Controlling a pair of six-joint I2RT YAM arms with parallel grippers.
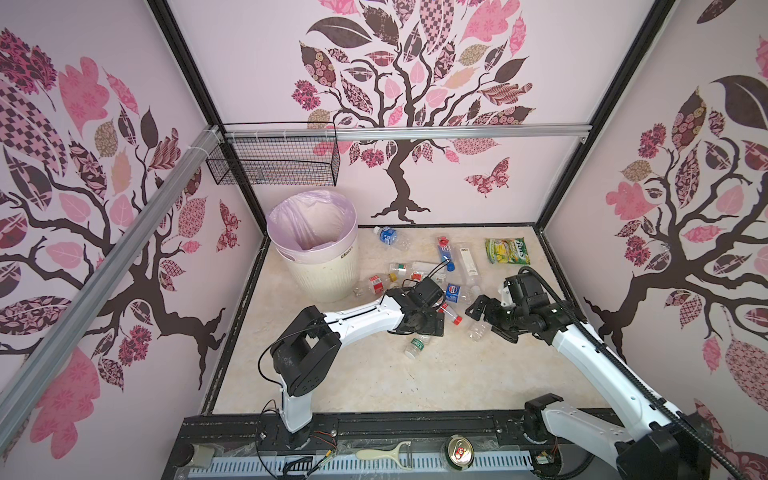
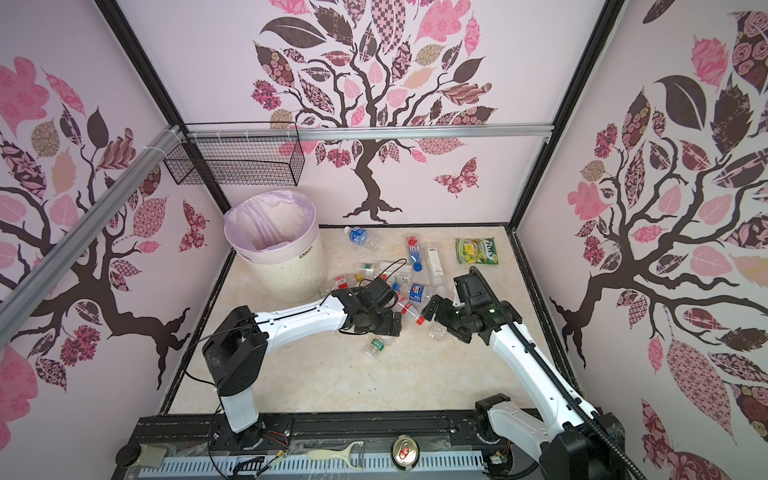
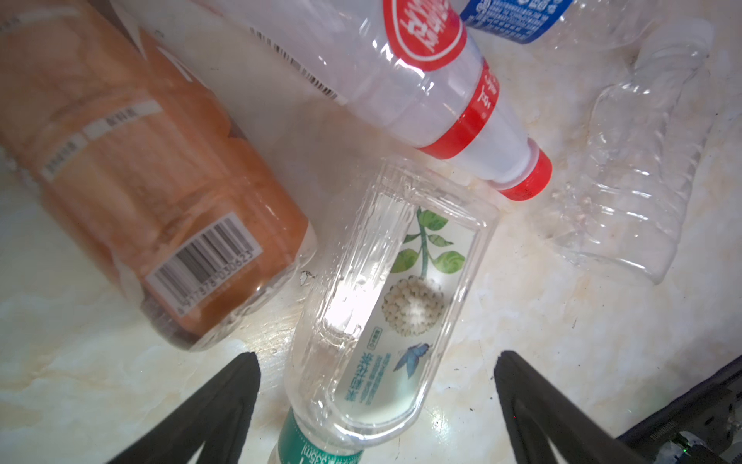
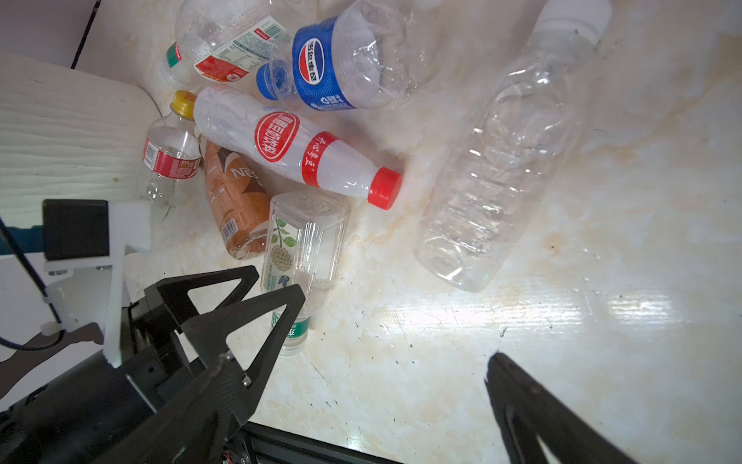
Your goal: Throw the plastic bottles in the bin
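Several plastic bottles lie on the marble table in both top views, right of the cream bin (image 1: 320,278) with its pink liner. My left gripper (image 3: 377,357) is open, and its fingers straddle a clear green-label bottle (image 3: 401,281) without touching it. Beside that bottle lie a brown bottle (image 3: 160,180) and a red-capped bottle (image 3: 421,80). My right gripper (image 4: 369,361) is open over bare table, close beside the left gripper (image 1: 424,328). A clear label-less bottle (image 4: 502,160) lies just ahead of it. A blue-label bottle (image 1: 388,236) rests by the back wall.
A green-yellow snack packet (image 1: 507,250) lies at the back right. A black wire basket (image 1: 274,164) hangs on the wall above the bin. A drink can (image 1: 459,453) and a peeler (image 1: 384,453) sit on the front rail. Walls close in three sides.
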